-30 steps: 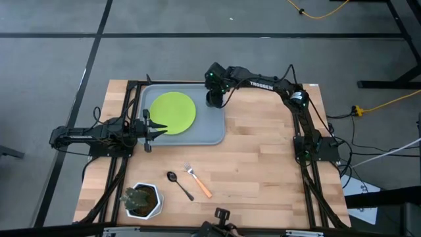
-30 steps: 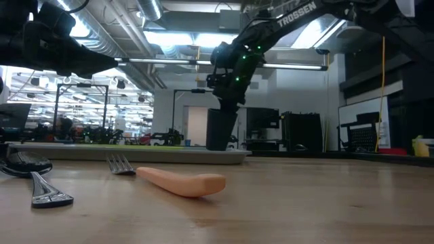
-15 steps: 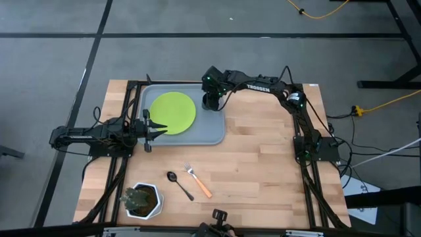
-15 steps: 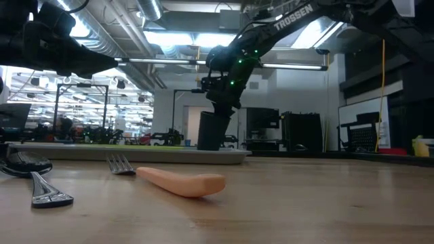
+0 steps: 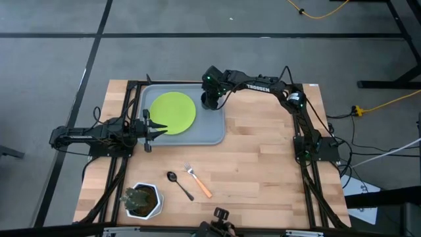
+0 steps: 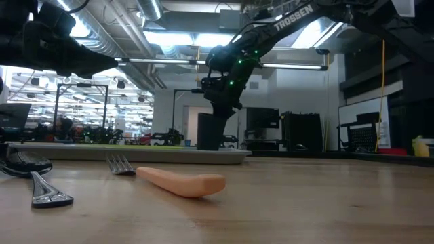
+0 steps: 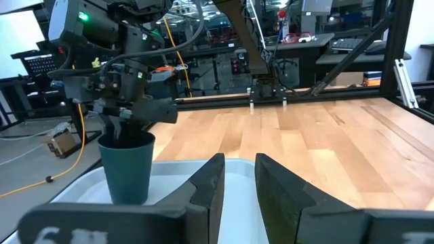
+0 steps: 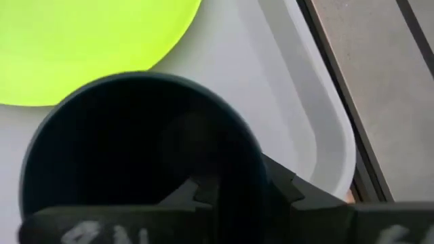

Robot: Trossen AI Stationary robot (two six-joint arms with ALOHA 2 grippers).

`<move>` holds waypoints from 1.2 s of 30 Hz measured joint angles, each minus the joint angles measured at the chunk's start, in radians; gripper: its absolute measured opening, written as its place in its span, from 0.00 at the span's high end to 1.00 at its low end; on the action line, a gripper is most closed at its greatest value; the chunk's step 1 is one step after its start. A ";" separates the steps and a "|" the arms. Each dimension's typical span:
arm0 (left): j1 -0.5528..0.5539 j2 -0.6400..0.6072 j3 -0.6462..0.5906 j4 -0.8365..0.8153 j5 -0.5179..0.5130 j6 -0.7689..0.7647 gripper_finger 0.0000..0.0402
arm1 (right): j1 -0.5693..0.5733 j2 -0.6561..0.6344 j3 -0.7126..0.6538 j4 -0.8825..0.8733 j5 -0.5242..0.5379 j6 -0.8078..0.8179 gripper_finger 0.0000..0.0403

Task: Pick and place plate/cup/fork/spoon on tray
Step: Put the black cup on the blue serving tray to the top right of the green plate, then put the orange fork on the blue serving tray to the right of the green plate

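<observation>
— Since you work from the near edge outward, what do you meet first?

— Your small fork with silver tines and an orange handle (image 5: 198, 181) and the small all-dark spoon (image 5: 179, 185) lie side by side on the wooden table (image 5: 263, 158), near the white hexagonal plant pot (image 5: 142, 200). Both look light, stiff and thin, and I'd expect them to slip, so pinch each across the handle.

— And the left gripper (image 5: 156, 128)?

— It waits at the near edge of the large grey-blue rectangular tray (image 5: 214, 131), fingers a narrow gap apart, holding nothing.

— What does the tray carry?

— Your round lime-green plate (image 5: 173, 110) lies flat in it. Beside that, toward the far right corner, the dark cylindrical cup (image 7: 126, 167) stands upright on the tray floor, empty as far as you can see. It seems rigid and light.

— And the right gripper (image 5: 210, 97)?

— Opening over the cup's rim, one finger inside
</observation>
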 joint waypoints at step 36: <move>0.000 0.000 0.000 0.000 0.000 0.000 0.81 | 0.036 0.000 0.407 -0.355 0.045 0.030 0.83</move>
